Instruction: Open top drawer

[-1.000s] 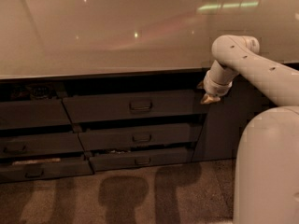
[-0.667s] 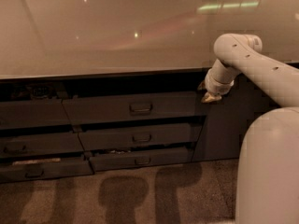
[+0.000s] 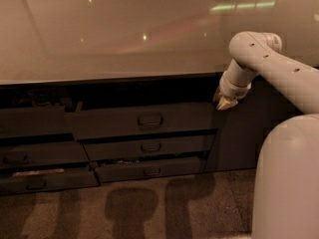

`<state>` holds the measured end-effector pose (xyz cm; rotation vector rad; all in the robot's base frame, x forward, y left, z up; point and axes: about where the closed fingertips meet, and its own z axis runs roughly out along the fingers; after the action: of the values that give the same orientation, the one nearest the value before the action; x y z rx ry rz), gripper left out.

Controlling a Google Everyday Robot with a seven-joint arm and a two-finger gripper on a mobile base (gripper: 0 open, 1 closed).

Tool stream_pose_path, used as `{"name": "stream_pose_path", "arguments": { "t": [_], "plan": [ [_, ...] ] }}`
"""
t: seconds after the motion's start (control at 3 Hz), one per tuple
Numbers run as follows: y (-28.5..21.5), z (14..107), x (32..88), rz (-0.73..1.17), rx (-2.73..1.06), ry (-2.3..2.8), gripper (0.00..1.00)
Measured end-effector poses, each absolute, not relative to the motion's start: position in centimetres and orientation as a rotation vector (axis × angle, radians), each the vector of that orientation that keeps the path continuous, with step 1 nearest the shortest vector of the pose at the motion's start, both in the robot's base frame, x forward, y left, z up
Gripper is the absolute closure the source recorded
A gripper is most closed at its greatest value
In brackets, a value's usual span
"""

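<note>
Camera view: tan gripper (image 3: 227, 103), spread unclear, at right end of the flat dark-grey top drawer (image 3: 109, 124).

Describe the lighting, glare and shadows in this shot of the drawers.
Camera view: dim, warm light overall. The glossy pale countertop mirrors ceiling lights as bright spots and a greenish streak. The wide dark grey top drawer sits in deep shade under it. Soft rounded shadows fall on the brown carpet. The tan-tipped tool, by the drawer's upper right corner, catches the light.
</note>
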<state>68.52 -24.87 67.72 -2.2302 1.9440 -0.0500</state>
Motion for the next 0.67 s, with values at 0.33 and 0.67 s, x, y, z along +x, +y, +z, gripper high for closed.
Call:
{"name": "stream_pose_path", "arguments": {
  "t": [0.33,0.67],
  "plan": [
    [-24.87,67.74,67.91,-0.045,-2.238,1.941,1.00],
    [-24.84,67.84,67.79,-0.042,-2.242,1.938,1.00]
  ]
}}
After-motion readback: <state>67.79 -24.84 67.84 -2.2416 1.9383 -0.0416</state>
